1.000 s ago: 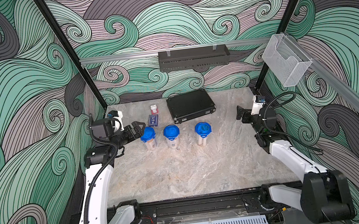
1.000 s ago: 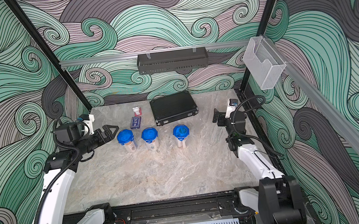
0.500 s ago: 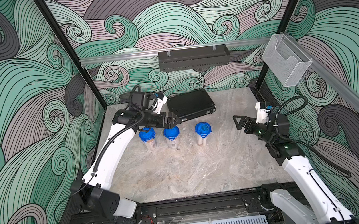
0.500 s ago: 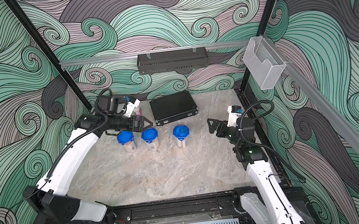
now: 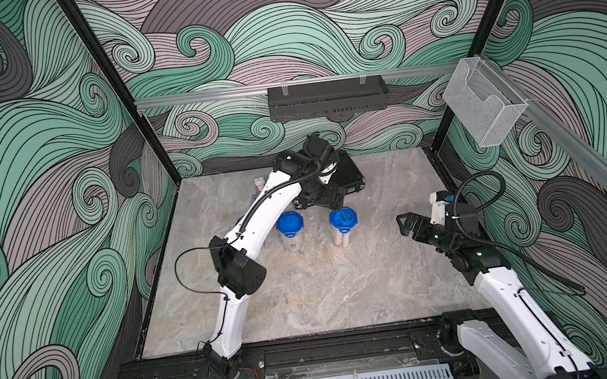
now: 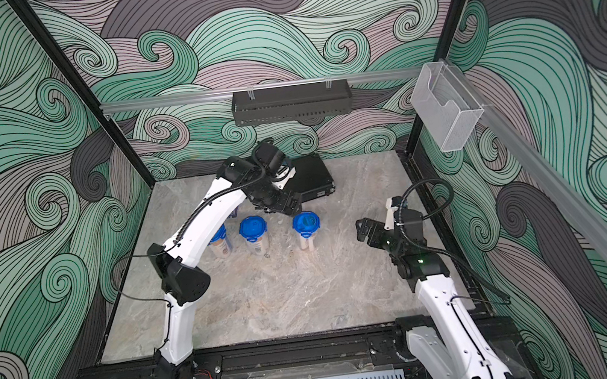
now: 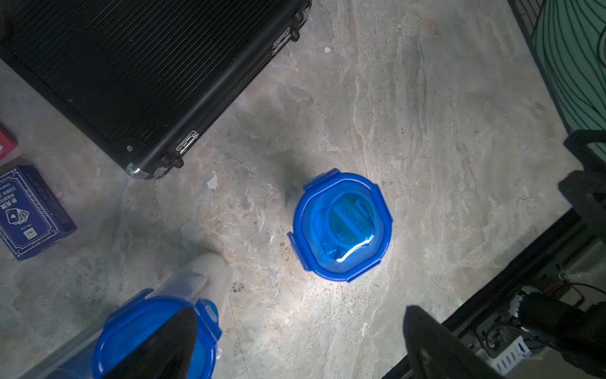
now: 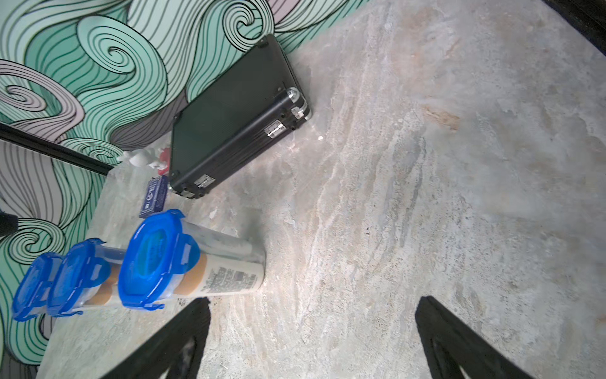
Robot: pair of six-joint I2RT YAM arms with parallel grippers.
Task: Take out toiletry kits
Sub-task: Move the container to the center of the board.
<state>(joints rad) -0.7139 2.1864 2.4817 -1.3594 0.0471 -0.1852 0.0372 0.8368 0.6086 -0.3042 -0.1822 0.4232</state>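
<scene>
Blue-lidded end tumbler is mostly hidden beneath the left arm, which also covers part of the black briefcase; both arms' jaws gape, released.

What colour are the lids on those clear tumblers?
Blue. A lid shows best in the left wrist view, seen from almost straight above.

The table has a stone-like face, veined grey and beige, mostly matt with a soft sheen where the lamp hits it. The three tumblers are clear, smooth plastic, and their blue lids are glossy plastic that catches the light. The briefcase is black, finely ribbed and matt, with shiny metal latches. The card box looks like printed dark-blue cardboard.
</scene>
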